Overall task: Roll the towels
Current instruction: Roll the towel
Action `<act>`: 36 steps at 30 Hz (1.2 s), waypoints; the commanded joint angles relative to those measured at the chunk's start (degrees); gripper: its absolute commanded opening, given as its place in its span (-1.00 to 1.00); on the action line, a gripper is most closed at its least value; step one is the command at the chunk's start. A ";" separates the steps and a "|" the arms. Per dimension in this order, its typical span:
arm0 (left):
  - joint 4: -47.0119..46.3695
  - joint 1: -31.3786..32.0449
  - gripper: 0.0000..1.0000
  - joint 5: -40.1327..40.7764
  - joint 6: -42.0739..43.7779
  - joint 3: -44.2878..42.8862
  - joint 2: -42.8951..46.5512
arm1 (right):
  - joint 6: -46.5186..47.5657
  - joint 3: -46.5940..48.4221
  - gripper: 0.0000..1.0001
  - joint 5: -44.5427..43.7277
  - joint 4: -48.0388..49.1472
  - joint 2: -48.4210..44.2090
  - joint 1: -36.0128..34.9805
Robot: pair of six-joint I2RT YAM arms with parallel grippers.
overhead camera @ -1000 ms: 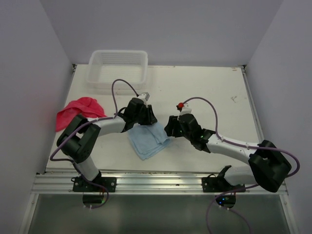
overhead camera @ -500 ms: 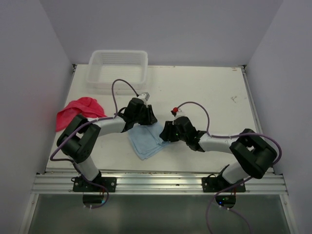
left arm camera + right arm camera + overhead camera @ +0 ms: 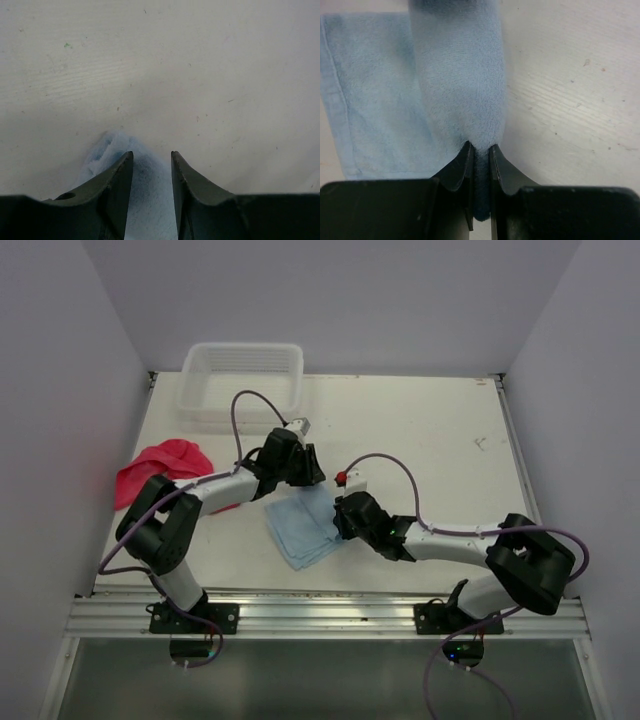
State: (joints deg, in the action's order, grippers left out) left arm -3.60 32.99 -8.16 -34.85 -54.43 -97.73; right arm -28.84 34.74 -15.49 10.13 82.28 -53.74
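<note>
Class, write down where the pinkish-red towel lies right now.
In the top view, the pinkish-red towel lies bunched at the table's left edge, on the near side of the clear basket, left of the left arm.

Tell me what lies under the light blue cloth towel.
White tabletop shows all round the light blue cloth towel; the part beneath it is covered, so anything there is unseen. The right gripper pinches a raised fold of it.
</note>
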 commanded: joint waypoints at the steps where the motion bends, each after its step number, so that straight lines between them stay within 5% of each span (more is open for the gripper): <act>1: 2.36 -0.83 -0.19 -0.18 1.80 -4.36 3.07 | 6.60 3.05 -1.00 -14.38 -8.19 -1.16 -1.90; 16: 0.61 -0.74 -0.19 -2.91 0.40 -1.91 5.80 | 22.95 11.57 -1.00 -40.31 -13.82 9.55 -14.19; 27: -1.76 1.02 -0.19 -4.49 0.13 -1.55 6.85 | 24.97 18.69 -1.00 -44.90 -16.90 21.95 -22.20; 36: -4.67 2.43 -0.19 -5.81 -0.66 0.82 3.61 | 23.66 18.70 -1.00 -44.02 -17.34 23.01 -22.55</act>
State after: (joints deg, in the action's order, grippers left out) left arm -4.19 34.96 -12.84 -34.94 -54.50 -93.10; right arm -3.88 52.40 -59.92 -5.98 104.42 -76.12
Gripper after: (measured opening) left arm 0.405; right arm 0.132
